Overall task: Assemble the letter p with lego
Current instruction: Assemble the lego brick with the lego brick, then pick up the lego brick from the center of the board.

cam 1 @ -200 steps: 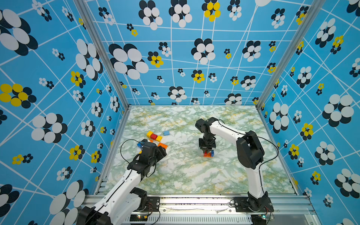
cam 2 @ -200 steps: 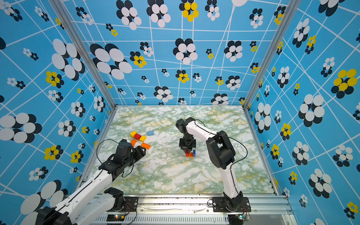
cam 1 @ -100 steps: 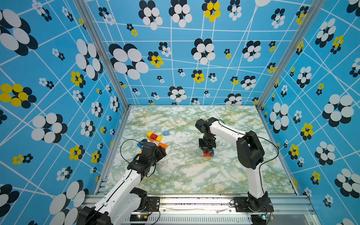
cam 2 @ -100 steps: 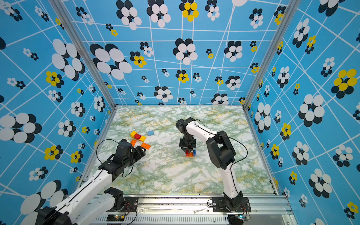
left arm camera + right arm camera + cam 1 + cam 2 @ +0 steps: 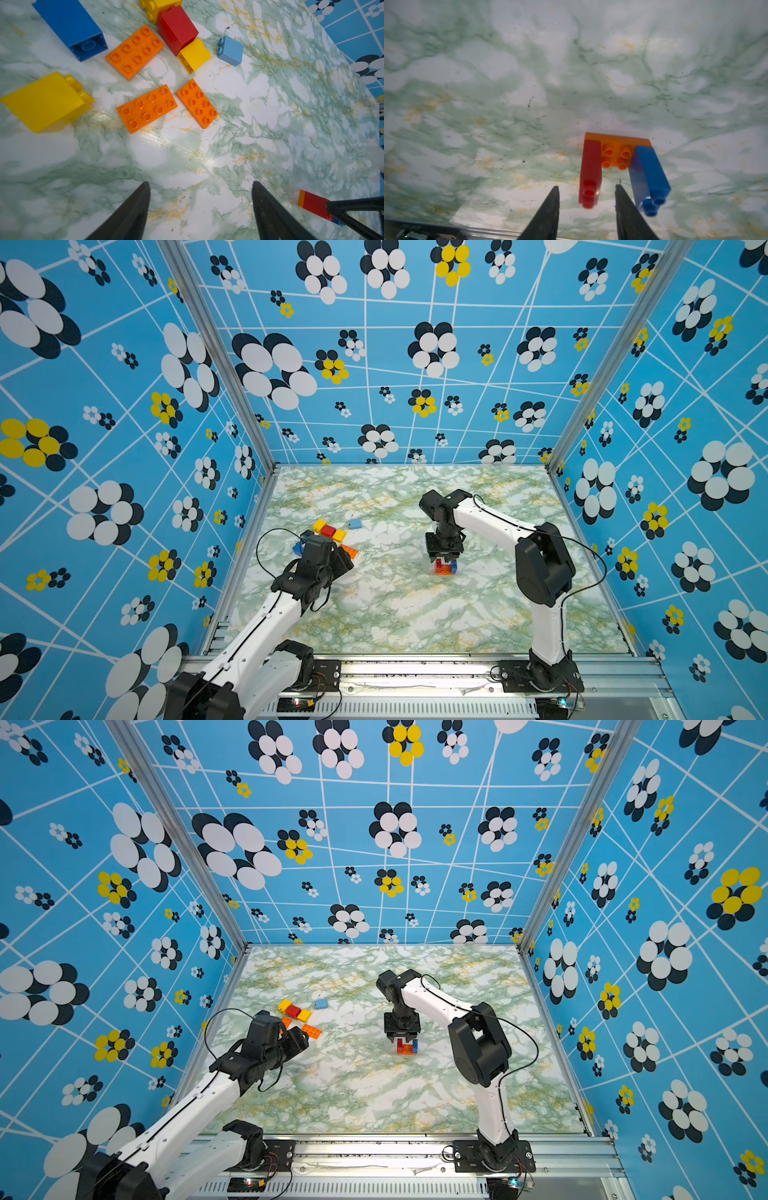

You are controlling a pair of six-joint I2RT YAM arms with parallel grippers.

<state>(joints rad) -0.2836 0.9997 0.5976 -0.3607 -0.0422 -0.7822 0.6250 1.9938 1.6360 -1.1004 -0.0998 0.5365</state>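
Right wrist view: the right gripper [image 5: 587,186] stands partly open astride the upright red plastic brick [image 5: 590,166], clamping nothing; it and a blue plastic brick [image 5: 648,172] stand pressed onto a flat orange studded plate [image 5: 616,139] mid-table, likely the P's base. Left gripper [image 5: 200,184] hangs wide open, empty, near loose bricks [image 5: 145,108] at left

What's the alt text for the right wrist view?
Orange lego plate on a green-marbled table, a red brick and a blue brick standing at its two ends, four studs bare between. The right gripper has its jaws open either side of the red brick.
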